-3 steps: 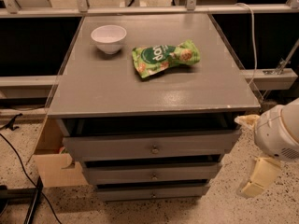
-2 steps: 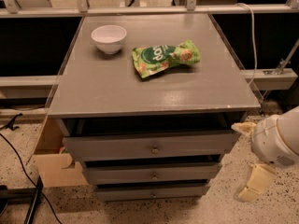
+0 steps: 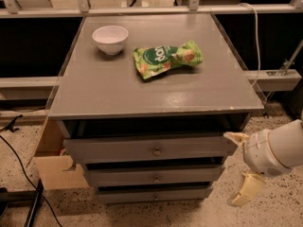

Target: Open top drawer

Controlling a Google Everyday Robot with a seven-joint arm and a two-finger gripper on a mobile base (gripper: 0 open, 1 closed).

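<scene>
The top drawer [image 3: 118, 149] is the widest grey front of three, right under the cabinet's top, with a small round metal knob [image 3: 156, 151] at its centre. A dark gap shows above its front. My gripper [image 3: 240, 164] is at the lower right, beside the cabinet's right front corner, level with the drawers. Its two pale fingers [image 3: 235, 137] stand wide apart, open and empty. The upper fingertip is close to the right end of the top drawer's front; I cannot tell if it touches.
A white bowl [image 3: 110, 38] and a green snack bag [image 3: 166, 58] lie on the cabinet top [image 3: 142, 91]. Two shorter drawer fronts [image 3: 154, 178] sit below. A cardboard box [image 3: 53, 167] stands at the cabinet's left. Cables [image 3: 19, 164] run on the floor at the left.
My gripper has moved a little to the left, closer to the cabinet's right front corner. The drawers, bowl and bag have not moved.
</scene>
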